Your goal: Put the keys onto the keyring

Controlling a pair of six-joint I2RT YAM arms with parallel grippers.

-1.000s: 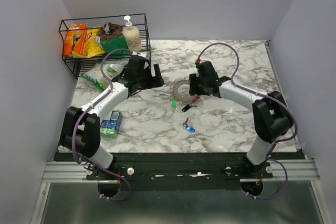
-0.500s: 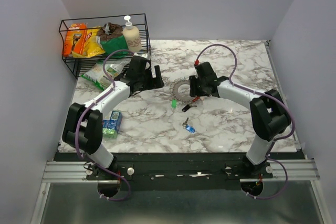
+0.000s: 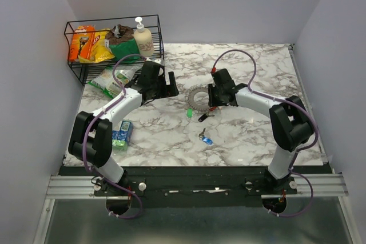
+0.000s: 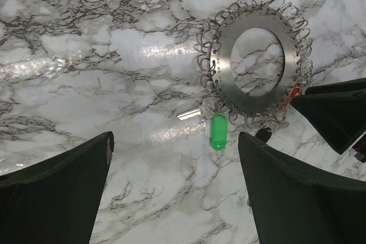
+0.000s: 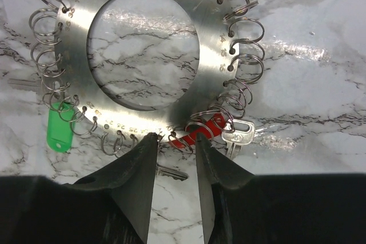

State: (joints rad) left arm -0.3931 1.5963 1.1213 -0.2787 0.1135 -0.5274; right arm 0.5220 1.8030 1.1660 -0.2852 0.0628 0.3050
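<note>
Marble tabletop (image 3: 257, 135): L gripper (image 4: 174, 136) wide open, R gripper (image 5: 175, 141) narrowly apart at keyring (image 5: 213, 24) rim.

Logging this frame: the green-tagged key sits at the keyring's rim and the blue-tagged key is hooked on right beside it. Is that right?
No. The green-tagged key does sit at the keyring's rim, but the blue-tagged key lies loose on the table, apart from the ring, toward the arm bases. The top external view shows it.
</note>
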